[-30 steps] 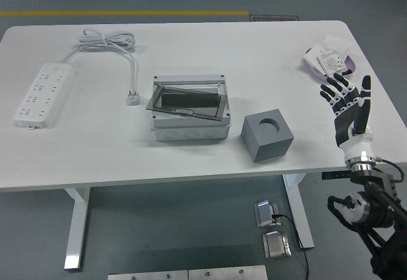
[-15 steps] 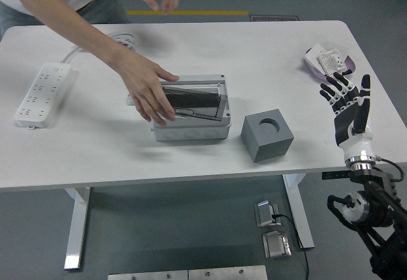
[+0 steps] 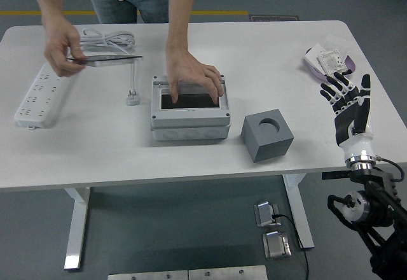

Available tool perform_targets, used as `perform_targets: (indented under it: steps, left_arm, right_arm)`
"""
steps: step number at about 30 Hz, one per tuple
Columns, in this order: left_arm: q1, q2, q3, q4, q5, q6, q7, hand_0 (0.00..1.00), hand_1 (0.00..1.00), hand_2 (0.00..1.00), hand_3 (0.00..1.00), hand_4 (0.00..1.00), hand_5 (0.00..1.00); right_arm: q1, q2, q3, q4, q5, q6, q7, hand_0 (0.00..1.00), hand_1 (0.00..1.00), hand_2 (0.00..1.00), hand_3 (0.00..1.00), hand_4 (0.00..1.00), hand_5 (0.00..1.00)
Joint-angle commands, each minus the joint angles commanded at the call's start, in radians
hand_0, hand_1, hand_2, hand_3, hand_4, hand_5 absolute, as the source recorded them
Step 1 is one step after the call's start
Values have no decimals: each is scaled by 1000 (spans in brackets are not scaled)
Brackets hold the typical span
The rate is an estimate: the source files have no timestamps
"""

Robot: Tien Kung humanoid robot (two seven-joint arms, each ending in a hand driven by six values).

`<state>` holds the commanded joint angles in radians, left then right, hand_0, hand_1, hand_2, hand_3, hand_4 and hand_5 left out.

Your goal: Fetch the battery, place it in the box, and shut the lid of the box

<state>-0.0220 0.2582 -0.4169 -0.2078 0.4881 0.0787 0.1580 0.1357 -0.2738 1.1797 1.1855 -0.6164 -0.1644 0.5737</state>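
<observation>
A grey floor with a yellow line lies behind a white worktop (image 3: 267, 44), and a person stands at its far edge. The box (image 3: 190, 116), pale grey, sits near the middle of the worktop with its long axis running left to right, parallel to the near edge; its top is open and shows a dark inside. One of the person's hands (image 3: 194, 76) rests on the box's far rim, fingers reaching over the opening, while the other hand (image 3: 60, 54) holds the lid (image 3: 105, 58), a thin dark panel kept roughly level above the far-left part of the worktop, over the cable of a white power strip (image 3: 39, 95). Just right of the box stands a grey cube (image 3: 267, 137) with a round hole in its top. No battery can be picked out for certain; a few small packaged items (image 3: 327, 62) lie near the far-right corner, and whether one is the battery cannot be told. The robot's right hand (image 3: 348, 111) stands upright at the worktop's right edge, fingers spread and holding nothing. Those items lie just beyond it, toward the far edge, so this hand is the nearer one, while the box is well apart to its left. The left arm is not in view.
</observation>
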Motion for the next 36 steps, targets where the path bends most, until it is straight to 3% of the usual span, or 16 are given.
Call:
perform_targets:
  steps: [36]
  left_arm:
    - [-5,2,-2,-1,12,-1,2,633,684,582,577,545,2]
  right_arm:
    - [7,-2,-17,-5,-4,-1,-6,801,720,728,711,942,998]
